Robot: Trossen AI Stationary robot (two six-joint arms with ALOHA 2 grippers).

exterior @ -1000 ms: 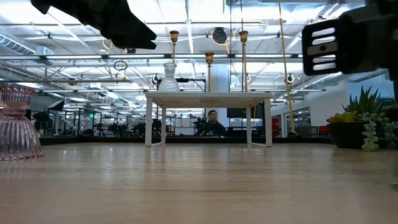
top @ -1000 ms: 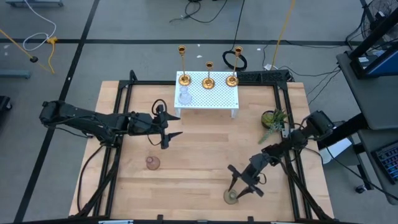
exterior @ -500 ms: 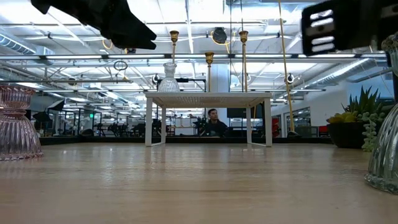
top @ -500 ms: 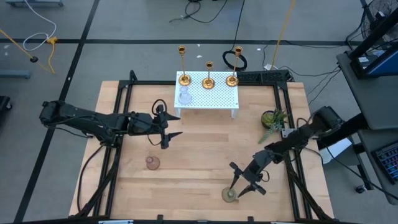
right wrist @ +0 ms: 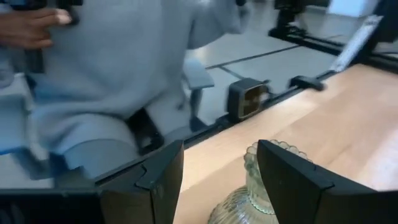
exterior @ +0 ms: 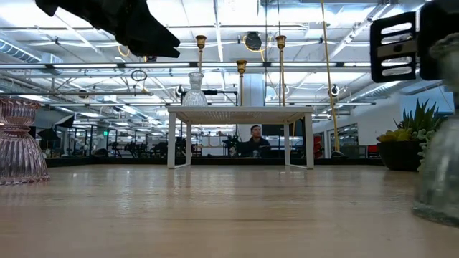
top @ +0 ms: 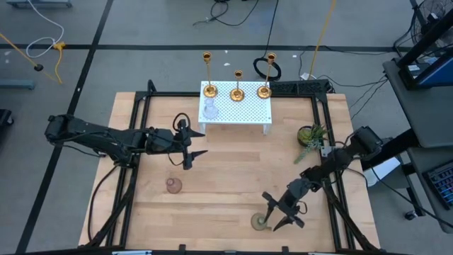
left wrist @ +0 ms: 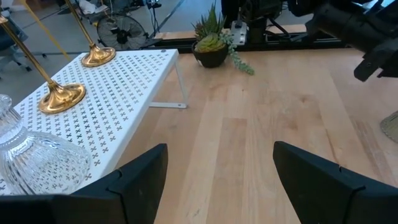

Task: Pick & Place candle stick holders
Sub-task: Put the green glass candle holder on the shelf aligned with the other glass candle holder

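The right hand sits near the worktop's front edge, at about 5 o'clock from the worktop's middle in the high view. Its fingers stand apart, with the greenish glass holder off to one side, its scalloped rim partly behind one finger; whether they press on the glass I cannot tell. In the high view the holder shows just at 8 o'clock of that hand.

The left hand hangs released over the worktop at about 10 o'clock from its middle, fingers spread wide with nothing between them.

At 7 o'clock of the left hand, the pink glass holder stands alone on the wood. At 12 o'clock on the worktop is the white perforated stand; the clear glass holder sits at its left end, and three gold candlesticks stand along its back edge. A small potted plant stands at 3 o'clock of the stand.

Beyond the worktop's front edge, the right wrist view shows a person in a grey top.
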